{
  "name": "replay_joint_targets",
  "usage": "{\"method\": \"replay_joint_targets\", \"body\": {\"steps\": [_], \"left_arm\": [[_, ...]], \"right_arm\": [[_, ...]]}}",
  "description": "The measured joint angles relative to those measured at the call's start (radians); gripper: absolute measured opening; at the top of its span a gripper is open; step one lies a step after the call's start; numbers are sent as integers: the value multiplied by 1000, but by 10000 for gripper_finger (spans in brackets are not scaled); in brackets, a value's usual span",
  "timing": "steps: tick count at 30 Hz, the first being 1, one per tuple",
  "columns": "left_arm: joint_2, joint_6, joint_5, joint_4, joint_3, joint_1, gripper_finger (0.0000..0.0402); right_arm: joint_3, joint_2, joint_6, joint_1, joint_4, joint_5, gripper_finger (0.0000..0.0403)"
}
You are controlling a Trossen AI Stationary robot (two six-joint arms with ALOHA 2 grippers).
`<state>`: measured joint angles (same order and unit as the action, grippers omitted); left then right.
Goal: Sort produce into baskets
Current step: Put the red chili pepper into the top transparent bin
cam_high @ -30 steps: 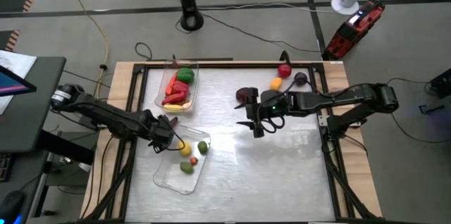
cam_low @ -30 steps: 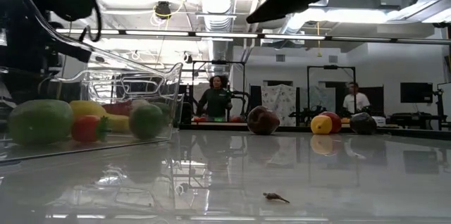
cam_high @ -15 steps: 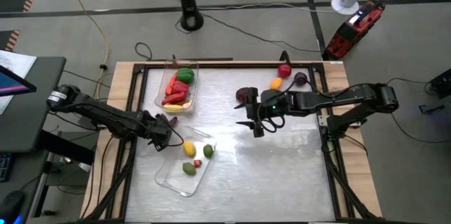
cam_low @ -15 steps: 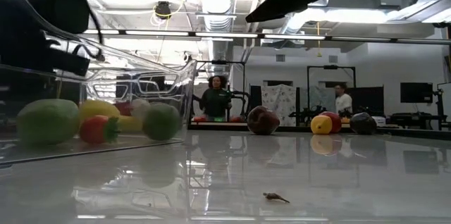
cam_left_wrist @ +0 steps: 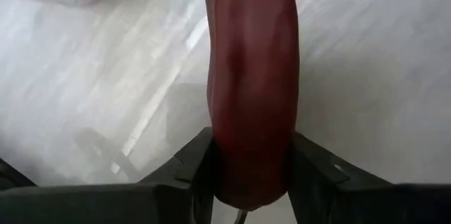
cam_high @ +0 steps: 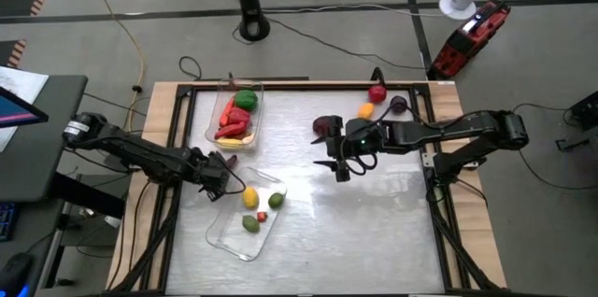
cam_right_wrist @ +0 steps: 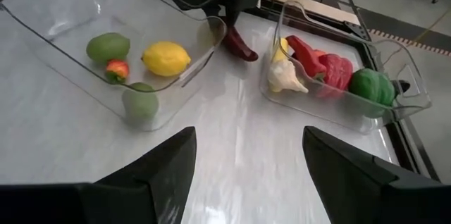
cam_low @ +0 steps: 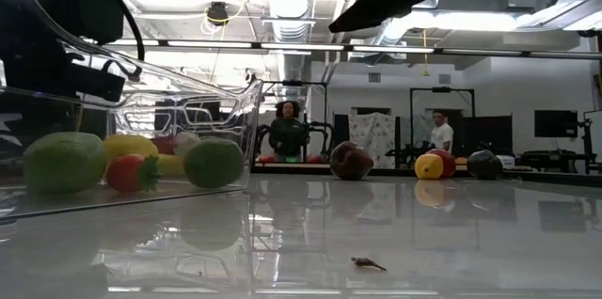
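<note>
Between the two baskets, a glossy dark red chili [cam_left_wrist: 250,90], long and tapering, is clamped in the left gripper [cam_high: 217,174], just beside the near basket [cam_high: 224,232]. The right gripper [cam_high: 340,168] hovers mid-table, fingers apart, empty.

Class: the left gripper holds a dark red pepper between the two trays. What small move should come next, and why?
Probably carry the long dark red pepper, clamped in the left gripper, toward the clear plastic tray holding peppers and garlic; its red peppers match.
</note>
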<state>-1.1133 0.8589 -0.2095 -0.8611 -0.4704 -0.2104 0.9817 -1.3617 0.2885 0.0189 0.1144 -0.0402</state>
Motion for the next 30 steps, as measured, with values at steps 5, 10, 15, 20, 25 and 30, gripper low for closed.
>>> {"method": "replay_joint_targets", "body": {"steps": [5, 10, 15, 20, 25, 30], "left_arm": [[22, -10, 71, -48, -63, 0, 126], [74, -46, 127, -122, -205, 0, 130], [111, -35, 112, -199, -328, 0, 131], [132, -54, -145, -202, -375, 7, 131], [132, -148, -319, -197, -380, 104, 137], [110, -298, -314, -147, -380, 283, 182]], "right_arm": [[0, 0, -3, 12, 28, 0, 285], [0, 9, -8, 59, 63, 40, 285], [-2, 5, -34, 95, 95, 70, 285], [-44, 14, -23, 105, 76, 72, 285], [-81, 84, -26, 156, 73, 73, 285], [-152, 143, -57, 201, -25, 142, 285]]}}
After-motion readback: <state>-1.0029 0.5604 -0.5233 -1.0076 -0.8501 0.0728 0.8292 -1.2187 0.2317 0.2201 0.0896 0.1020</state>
